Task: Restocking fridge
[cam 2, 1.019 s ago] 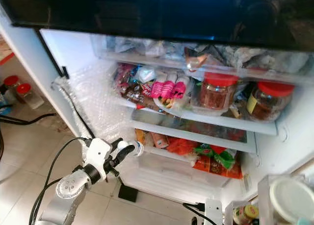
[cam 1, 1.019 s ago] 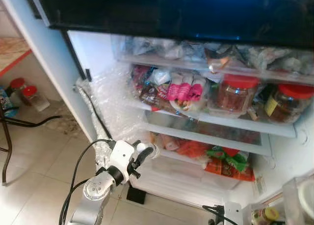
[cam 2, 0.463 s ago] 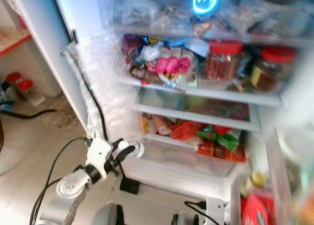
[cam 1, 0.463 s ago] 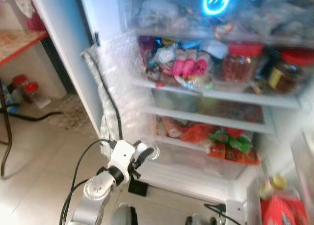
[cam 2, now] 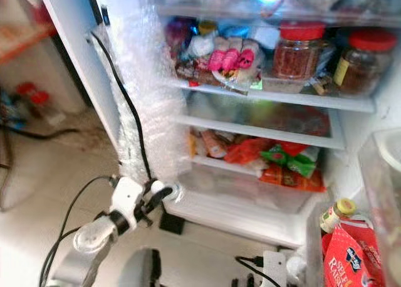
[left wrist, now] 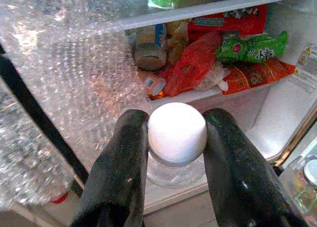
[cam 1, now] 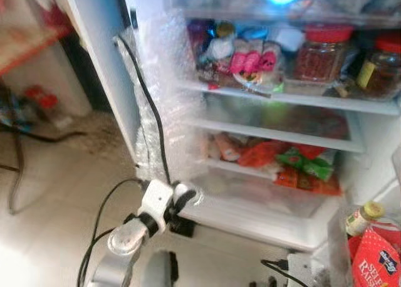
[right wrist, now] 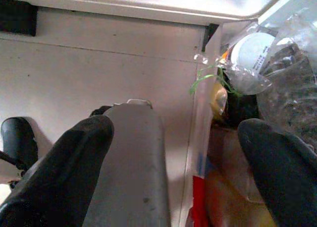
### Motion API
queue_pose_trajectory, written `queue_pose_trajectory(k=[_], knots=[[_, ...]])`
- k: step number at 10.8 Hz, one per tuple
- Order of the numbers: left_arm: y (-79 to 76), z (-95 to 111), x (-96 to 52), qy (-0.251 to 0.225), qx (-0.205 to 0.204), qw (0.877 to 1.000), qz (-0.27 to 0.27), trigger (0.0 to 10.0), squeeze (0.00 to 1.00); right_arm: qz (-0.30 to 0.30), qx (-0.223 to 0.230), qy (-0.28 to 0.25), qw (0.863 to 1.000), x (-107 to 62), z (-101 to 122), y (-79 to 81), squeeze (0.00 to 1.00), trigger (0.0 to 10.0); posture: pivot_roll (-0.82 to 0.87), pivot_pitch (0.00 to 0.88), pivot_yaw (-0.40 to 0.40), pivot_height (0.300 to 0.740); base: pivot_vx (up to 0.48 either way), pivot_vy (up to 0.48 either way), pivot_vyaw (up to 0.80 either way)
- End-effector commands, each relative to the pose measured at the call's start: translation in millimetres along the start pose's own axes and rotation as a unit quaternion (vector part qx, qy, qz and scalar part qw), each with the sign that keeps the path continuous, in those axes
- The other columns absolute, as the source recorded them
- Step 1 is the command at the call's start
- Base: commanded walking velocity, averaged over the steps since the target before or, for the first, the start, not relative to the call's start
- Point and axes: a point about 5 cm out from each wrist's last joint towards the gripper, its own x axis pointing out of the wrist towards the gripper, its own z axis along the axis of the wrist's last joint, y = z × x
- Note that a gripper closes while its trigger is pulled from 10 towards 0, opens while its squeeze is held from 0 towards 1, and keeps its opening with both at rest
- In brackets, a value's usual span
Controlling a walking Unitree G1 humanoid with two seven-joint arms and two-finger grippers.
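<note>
The left gripper (left wrist: 176, 152) was clamped on a small clear bottle with a white cap (left wrist: 177, 127), one black finger (left wrist: 121, 167) on each side of the neck. In the left eye view it sat at the lower middle-left of the frame, just in front of the open fridge (cam 1: 188, 121), near the bottom drawer (cam 1: 263, 202) and beside the bubble wrap (cam 1: 160, 80) that hung down the fridge's left wall with a black cable (cam 1: 150, 114) on it.

The right gripper (right wrist: 173, 152) hung low with its fingers wide apart, holding nothing, over the floor (right wrist: 99, 63) next to the door shelf (that shelf showed at the lower right of the eye views, w/ a yellow-capped bottle (cam 2: 333, 213) and a red packet (cam 2: 348, 259) in it).

Inside, the shelf below the top one had two red-lidded jars (cam 1: 319, 52) and pink packs (cam 1: 250, 61). The lower shelf (cam 1: 269, 171) was full of red and green snack bags (cam 1: 294, 168).

What could go wrong, I think: the bottle was held only by its neck and cap, so it could slip or swing if the arm moved fast. The bubble wrap and cable were very close, so the arm could snag them. The shelves looked crowded, esp. the lower one, so pushing the bottle in could knock bags out. The eye views were blurry, so aim may be off.
</note>
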Motion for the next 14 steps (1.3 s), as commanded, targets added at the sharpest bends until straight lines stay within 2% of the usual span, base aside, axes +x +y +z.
queue_pose_trajectory(k=[1,12,14], knots=[[2.3,5.5,1.4,-0.011,0.01,1.0,0.003,10.0,0.0,0.001,0.006,0.023,1.0,-1.5,-11.9,1.1,0.0,10.0,-0.02,0.088,0.031,0.633,0.0,0.0,0.0],[1.9,14.2,7.5,-0.029,0.012,1.0,-0.001,10.0,0.0,0.003,0.008,0.023,1.0,-1.6,-12.5,2.2,0.0,10.0,-0.02,0.092,0.033,0.611,0.0,0.0,0.0],[2.7,14.8,8.3,-0.03,0.013,0.999,0.0,10.0,0.0,0.008,0.01,0.024,1.0,-1.5,-12.3,3.2,0.0,10.0,-0.01,0.09,0.033,0.586,0.0,0.0,0.0]])
